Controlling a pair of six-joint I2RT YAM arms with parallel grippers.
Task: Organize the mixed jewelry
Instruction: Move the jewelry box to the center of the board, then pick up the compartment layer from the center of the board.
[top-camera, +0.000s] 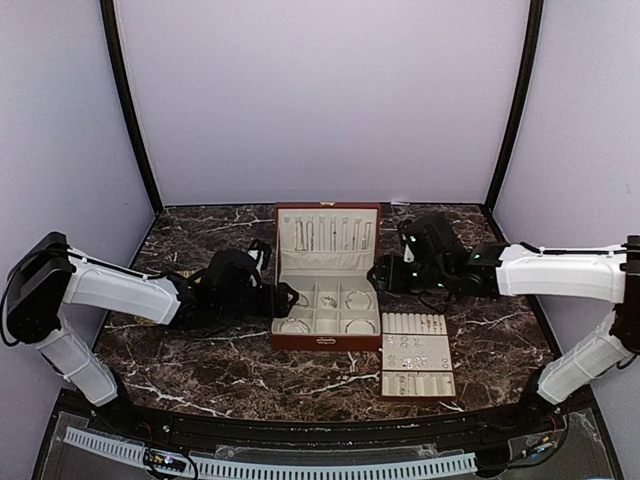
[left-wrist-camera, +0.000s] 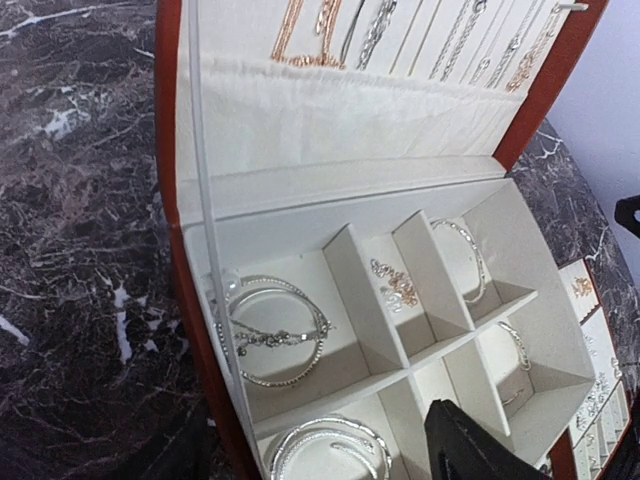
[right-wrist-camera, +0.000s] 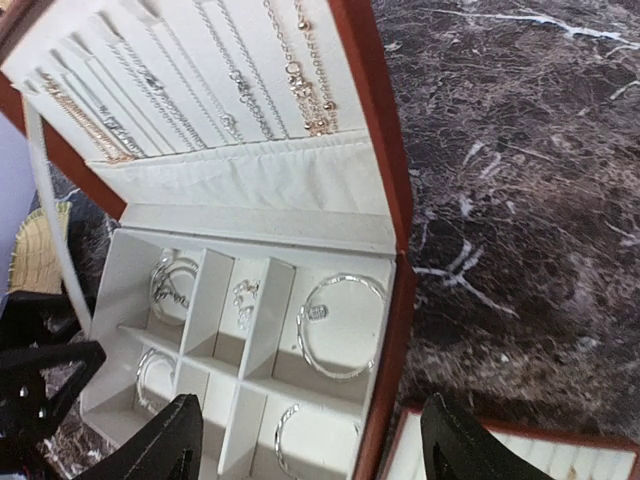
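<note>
Shows the mixed jewelry (left-wrist-camera: 270, 338) in the divided compartments of the open box (top-camera: 326, 341) at mid-table: bangles plain, smaller pieces too tiny to make out. Finds the right gripper (right-wrist-camera: 312, 425) spread wide over the box's corner, gripping nothing. Catches both fingers of the left gripper (top-camera: 288, 298), spread wide. Places a tray (top-camera: 417, 341) just right of the box.

Soft, even light, faint shadows; the cream box lining (left-wrist-camera: 330, 130) nearly washes out, and wrist views bow straight edges.
</note>
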